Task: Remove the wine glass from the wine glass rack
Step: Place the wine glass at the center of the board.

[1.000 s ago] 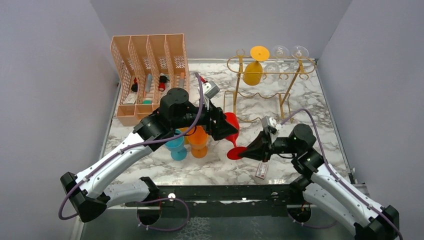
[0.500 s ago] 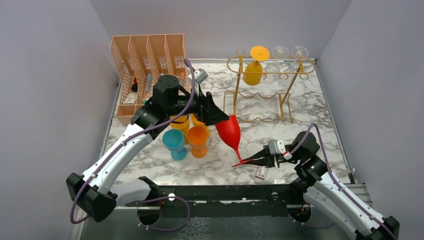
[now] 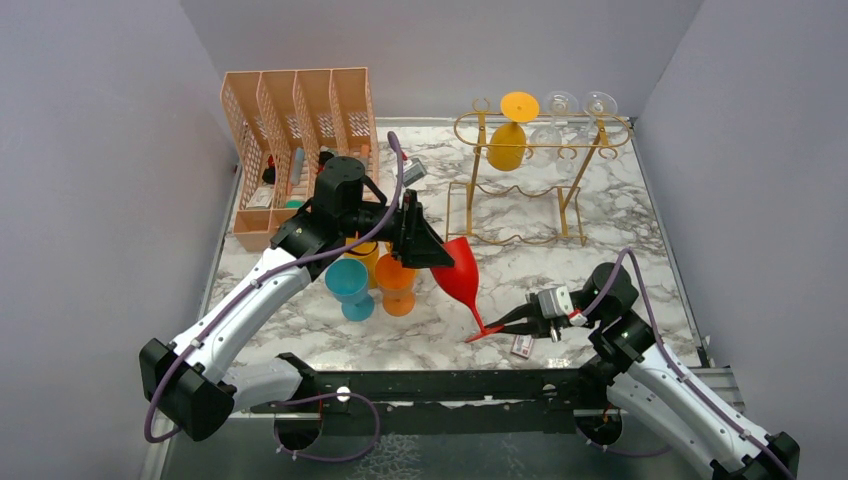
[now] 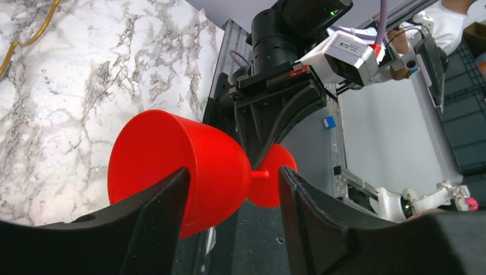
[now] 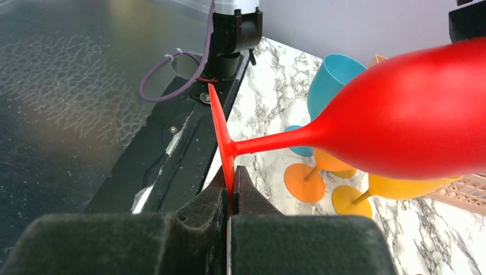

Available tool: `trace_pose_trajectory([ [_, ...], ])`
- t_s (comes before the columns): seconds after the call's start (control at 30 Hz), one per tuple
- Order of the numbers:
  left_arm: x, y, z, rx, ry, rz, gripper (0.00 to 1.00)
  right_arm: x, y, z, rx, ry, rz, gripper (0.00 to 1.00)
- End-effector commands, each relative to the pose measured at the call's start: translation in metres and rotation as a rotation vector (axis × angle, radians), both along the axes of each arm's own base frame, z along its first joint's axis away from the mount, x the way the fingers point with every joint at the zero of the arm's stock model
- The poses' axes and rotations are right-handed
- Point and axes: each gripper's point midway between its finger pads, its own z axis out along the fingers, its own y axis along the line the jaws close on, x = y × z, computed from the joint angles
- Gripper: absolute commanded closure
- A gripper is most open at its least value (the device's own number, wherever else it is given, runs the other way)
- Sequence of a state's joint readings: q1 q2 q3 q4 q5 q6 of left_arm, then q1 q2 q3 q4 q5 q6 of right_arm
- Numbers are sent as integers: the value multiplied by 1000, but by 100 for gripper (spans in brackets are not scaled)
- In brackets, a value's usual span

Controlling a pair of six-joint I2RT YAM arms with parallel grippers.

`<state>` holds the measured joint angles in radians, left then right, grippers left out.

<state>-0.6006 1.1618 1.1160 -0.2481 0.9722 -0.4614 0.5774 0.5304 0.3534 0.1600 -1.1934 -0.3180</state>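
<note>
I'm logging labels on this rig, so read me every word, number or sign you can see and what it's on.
No text is readable in any view.
White tag on the table: red print, too small to read.
Red sticker on the black wrist housing: blurred, unreadable.

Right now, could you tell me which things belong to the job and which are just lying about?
Job: wine glass rack; red glass, foot pinched by right hand, left hand around its bowl; yellow glass hanging on the rack.
Lying about: peach file organiser; blue glass; orange glass; small card.
</note>
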Motion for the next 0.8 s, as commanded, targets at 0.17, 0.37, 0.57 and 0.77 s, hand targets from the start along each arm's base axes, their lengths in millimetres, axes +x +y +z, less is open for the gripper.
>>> trace_pose_trajectory([
  [0.17, -23, 2, 10, -48, -64, -118, 79, 21, 0, -4, -22, -17, -135, 97],
  [0.37, -21, 4, 8, -42, -77, -92, 100, 22, -1, -2, -29, -6, -145, 88],
  [0.57, -16, 2, 13, -43, -96, -76, 100, 21, -5, 7, -4, -20, -175, 70],
  [0.77, -3, -1, 10, -24, -99, -20, 100, 19, -13, 24, 51, -50, -231, 47],
])
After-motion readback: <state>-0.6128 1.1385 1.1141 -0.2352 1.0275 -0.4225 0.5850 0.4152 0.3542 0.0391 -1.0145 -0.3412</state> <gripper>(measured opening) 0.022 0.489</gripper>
